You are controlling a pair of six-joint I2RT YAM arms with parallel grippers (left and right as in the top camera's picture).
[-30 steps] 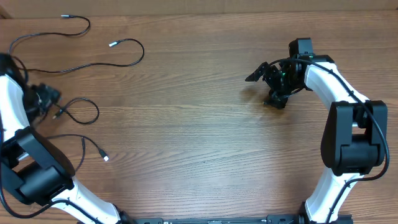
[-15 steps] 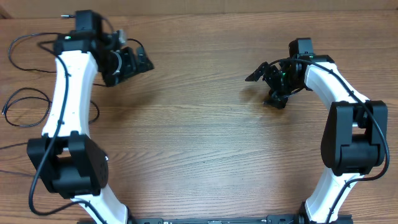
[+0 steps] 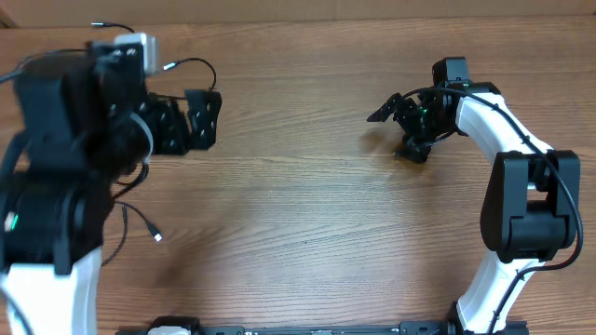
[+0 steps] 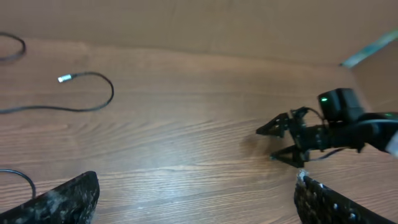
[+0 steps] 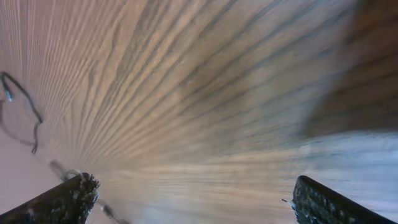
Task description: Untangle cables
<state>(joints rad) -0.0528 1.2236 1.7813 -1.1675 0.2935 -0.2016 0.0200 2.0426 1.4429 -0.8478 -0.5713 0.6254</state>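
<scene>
Left gripper [image 3: 186, 123] hangs high over the left of the table [image 3: 298, 214], jaws wide apart and empty, probably lining up a pick. The cables [image 3: 191, 60] lie as loose strands beside and beneath it. Right gripper [image 3: 399, 130], equally agape and empty, sits well apart, apparently idle.

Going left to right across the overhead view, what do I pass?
Left arm → left hand, open → bare table → right hand, open → right arm. The cables overlap the left arm, so I've left them out.
</scene>
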